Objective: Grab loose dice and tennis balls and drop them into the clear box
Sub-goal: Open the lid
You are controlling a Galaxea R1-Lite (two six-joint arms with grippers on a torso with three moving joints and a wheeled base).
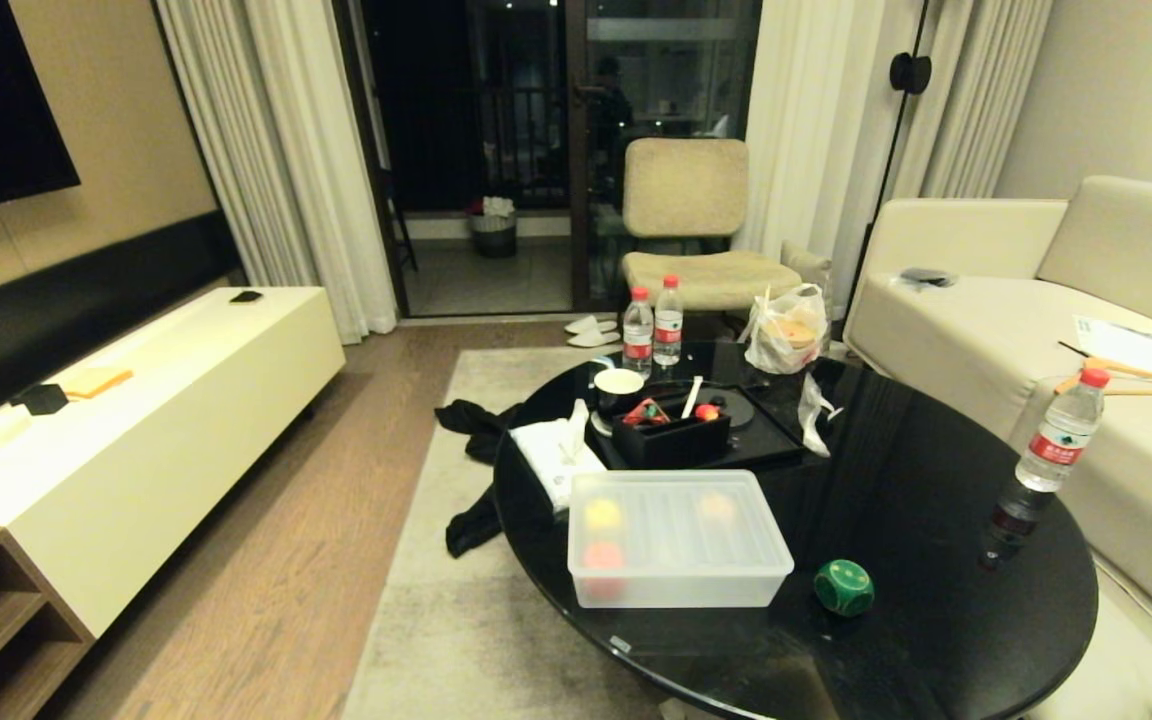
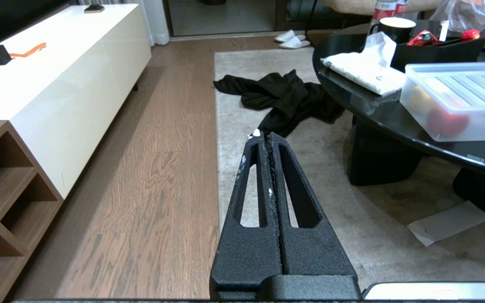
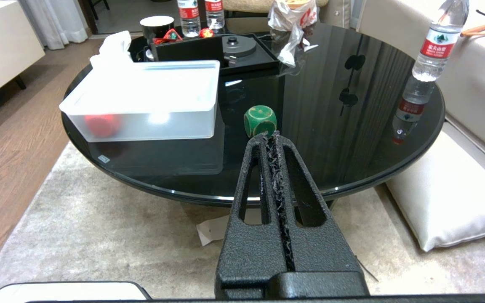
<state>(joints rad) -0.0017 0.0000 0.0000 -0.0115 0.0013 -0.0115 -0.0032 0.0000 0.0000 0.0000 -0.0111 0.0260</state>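
**Round black table in a sitting room, box lidded, green die loose**

A glossy black round table [image 1: 896, 560] stands on a pale rug [image 1: 416, 620] over wood flooring, with a cream sofa [image 1: 996, 300] to the right and a long white cabinet [image 1: 136, 420] along the left wall.

Nearest on the table, the green die [image 1: 844, 587] sits alone on the bare glass, just right of the clear box [image 1: 678, 540] and not touching it. The box lies towards the table's front left with its ribbed lid on; red, yellow and orange shapes show faintly through its walls. Behind it lie a white tissue pack [image 1: 556, 458] and a black tray [image 1: 674, 436] holding small red items, with a cup [image 1: 619, 386] at its back left. Farther back stand two water bottles [image 1: 652, 328] and a plastic bag [image 1: 786, 330]. A third bottle [image 1: 1061, 432] stands alone at the right edge.

On the rug left of the table lies a dark garment [image 1: 476, 470]. Beyond the table are a beige chair [image 1: 688, 225], slippers [image 1: 591, 332], white curtains and a dark glass door.

Neither arm reaches over the table. The left gripper [image 2: 263, 135] hangs over the rug's edge left of the table, fingers pressed together and empty. The right gripper [image 3: 270, 135] hangs before the table's near rim, in line with the green die, likewise closed on nothing.
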